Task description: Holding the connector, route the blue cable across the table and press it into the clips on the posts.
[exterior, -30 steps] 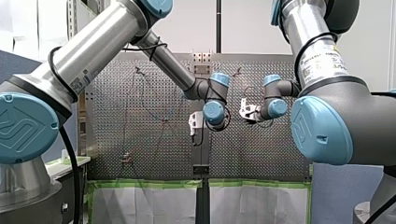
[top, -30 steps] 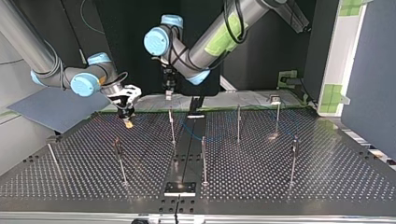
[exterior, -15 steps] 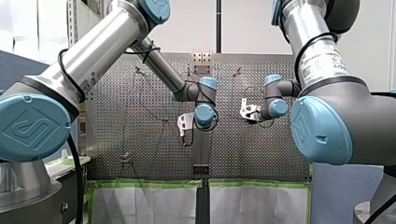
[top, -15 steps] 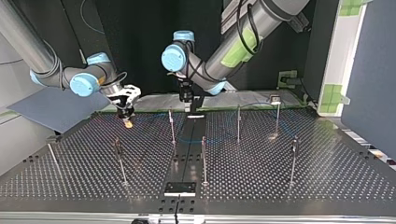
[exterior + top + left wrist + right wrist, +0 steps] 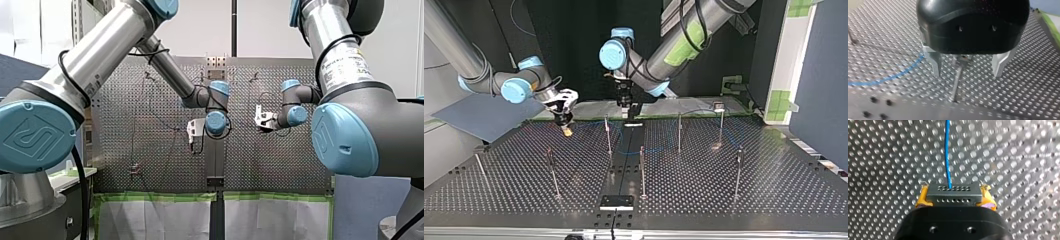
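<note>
My right gripper [image 5: 954,199] is clamping its yellow pads [image 5: 921,200] tight on the connector [image 5: 953,192], with the blue cable [image 5: 947,152] running straight out ahead over the perforated table [image 5: 885,157]. My left gripper [image 5: 968,71] is hanging wide open and gripping nothing, a thin post [image 5: 957,82] showing between its metal fingers [image 5: 935,62].

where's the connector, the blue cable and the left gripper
connector [image 5: 953,194]: right wrist view, middle of its dark perforated face.
blue cable [image 5: 947,150]: right wrist view, the strand ahead of the connector.
left gripper [image 5: 967,74]: left wrist view, midway between its open metal fingertips.
</note>
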